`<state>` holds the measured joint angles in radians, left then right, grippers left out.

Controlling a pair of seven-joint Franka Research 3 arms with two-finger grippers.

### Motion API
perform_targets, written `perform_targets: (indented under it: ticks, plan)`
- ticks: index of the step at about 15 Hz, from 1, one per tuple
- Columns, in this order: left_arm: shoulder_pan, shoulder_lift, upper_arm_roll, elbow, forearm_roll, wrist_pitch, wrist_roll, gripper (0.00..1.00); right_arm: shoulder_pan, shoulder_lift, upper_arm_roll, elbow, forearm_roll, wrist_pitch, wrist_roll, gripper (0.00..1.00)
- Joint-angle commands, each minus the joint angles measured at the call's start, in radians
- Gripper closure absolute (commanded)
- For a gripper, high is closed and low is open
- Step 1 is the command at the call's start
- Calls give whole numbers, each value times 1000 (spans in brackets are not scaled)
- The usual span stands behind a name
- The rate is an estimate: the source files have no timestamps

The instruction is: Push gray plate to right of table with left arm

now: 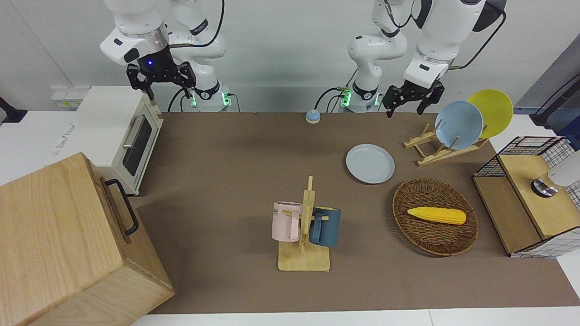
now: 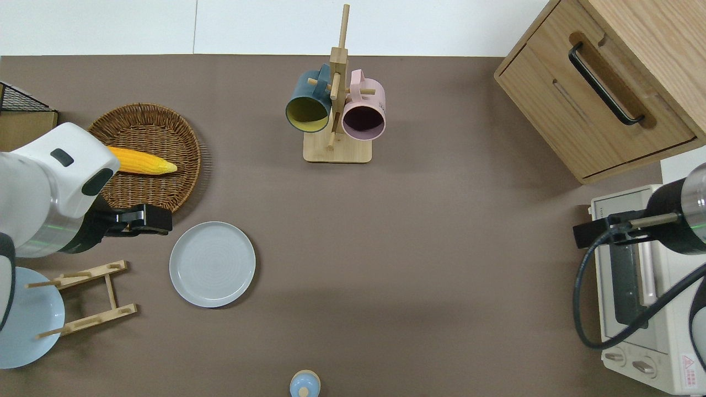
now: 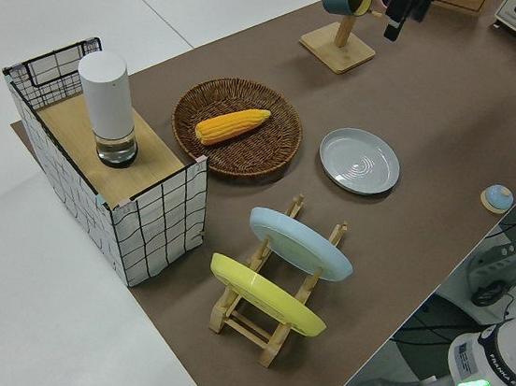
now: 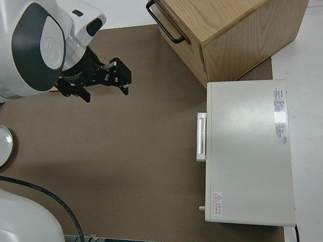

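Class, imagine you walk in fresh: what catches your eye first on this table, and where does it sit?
Probably the yellow corn cob, lying in the wicker basket toward the left arm's end. Beside the basket, nearer the robots, the gray plate lies flat on the brown table. The left gripper hangs open above the mat.

You're looking at a robot lab. Two white jointed arms (image 1: 380, 45) stand at a brown-matted table (image 1: 235, 181). Kitchen props sit staged on it: a white toaster oven (image 1: 115, 136), a wooden mug rack (image 1: 306, 226).

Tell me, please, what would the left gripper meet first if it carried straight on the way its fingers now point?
Probably bare table. The left gripper points down, and overhead it sits between the wicker basket and the gray plate, though its height leaves this uncertain.
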<state>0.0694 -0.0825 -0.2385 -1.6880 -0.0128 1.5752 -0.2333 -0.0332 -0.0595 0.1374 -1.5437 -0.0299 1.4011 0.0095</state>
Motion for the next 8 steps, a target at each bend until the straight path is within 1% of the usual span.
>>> perform_targets:
  ticks: [1, 3, 5, 8]
  plan:
    - [6, -10, 13, 4, 7, -18, 3, 5, -24, -9, 19, 0, -8, -14, -8, 5]
    - [7, -10, 15, 2, 7, -18, 8, 5, -24, -9, 19, 0, -8, -14, -8, 5]
    - [4, -16, 36, -4, 7, -18, 11, 5, -24, -9, 19, 0, -8, -14, -8, 5]
    - [4, -23, 41, -27, 7, -15, 12, 5, -24, -9, 19, 0, -10, -14, -8, 5]
